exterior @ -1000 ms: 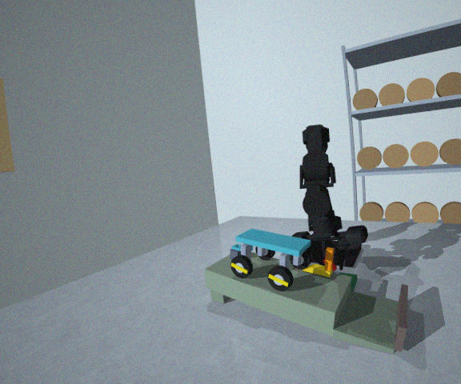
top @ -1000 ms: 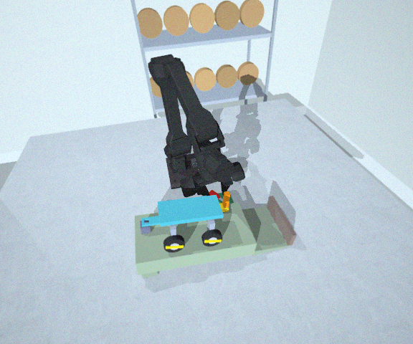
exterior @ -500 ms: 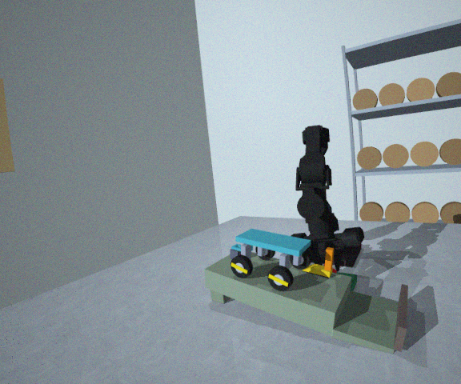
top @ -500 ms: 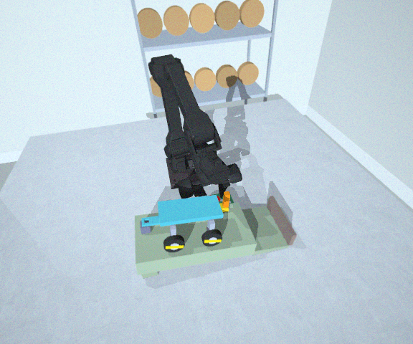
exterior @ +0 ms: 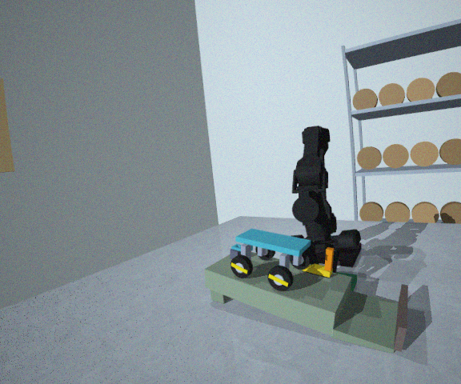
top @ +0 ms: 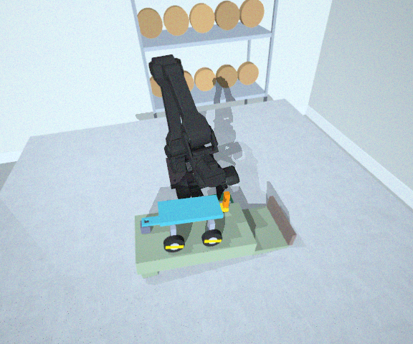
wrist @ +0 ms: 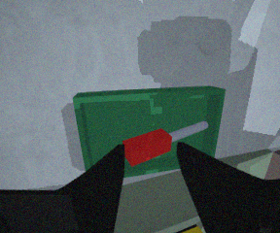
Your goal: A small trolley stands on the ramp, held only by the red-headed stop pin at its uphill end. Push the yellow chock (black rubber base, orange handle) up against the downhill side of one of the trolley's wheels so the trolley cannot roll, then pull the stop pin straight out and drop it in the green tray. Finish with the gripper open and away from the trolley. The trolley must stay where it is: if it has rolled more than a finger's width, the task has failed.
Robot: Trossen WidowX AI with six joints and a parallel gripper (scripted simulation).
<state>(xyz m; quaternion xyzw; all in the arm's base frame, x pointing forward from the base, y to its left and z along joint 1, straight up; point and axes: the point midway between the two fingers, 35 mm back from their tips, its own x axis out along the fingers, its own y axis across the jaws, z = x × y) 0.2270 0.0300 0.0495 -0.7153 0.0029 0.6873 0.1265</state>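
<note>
The trolley (top: 188, 210) (exterior: 272, 241), with a blue deck and black wheels, stands on the green ramp (top: 184, 259) (exterior: 263, 299). The yellow chock (exterior: 317, 269) (top: 226, 201), with its orange handle (exterior: 329, 259), sits at the downhill side of the trolley's far wheel. The red-headed stop pin (wrist: 147, 146) lies in the green tray (wrist: 101, 114), its grey shaft pointing right. My gripper (wrist: 151, 149) hangs just above the tray with its fingers apart on either side of the red head, open. In the top and exterior views the fingers are hidden behind the arm and trolley.
A brown end board (top: 281, 220) (exterior: 400, 318) closes the ramp's low end. A grey pin bracket (top: 146, 228) stands at the uphill end. A metal shelf (top: 206, 36) (exterior: 417, 107) with round wooden discs stands against the back wall.
</note>
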